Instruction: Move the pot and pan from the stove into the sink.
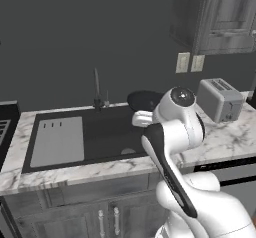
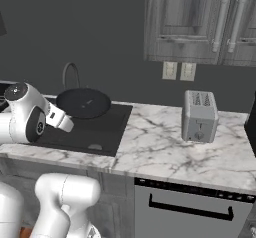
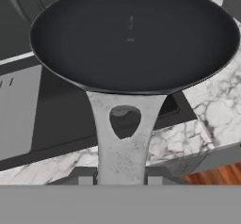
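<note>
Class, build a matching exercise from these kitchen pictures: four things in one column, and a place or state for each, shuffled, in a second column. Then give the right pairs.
Column one:
1. pan
2. toaster
3. faucet
4. drainboard panel

Column two:
A. standing on the marble counter, right of the sink
B. held by its handle in the claw, above the basin
C. lying flat in the sink's left part
D. rising behind the sink at the wall

Pairs: 1-B, 2-A, 3-D, 4-C
</note>
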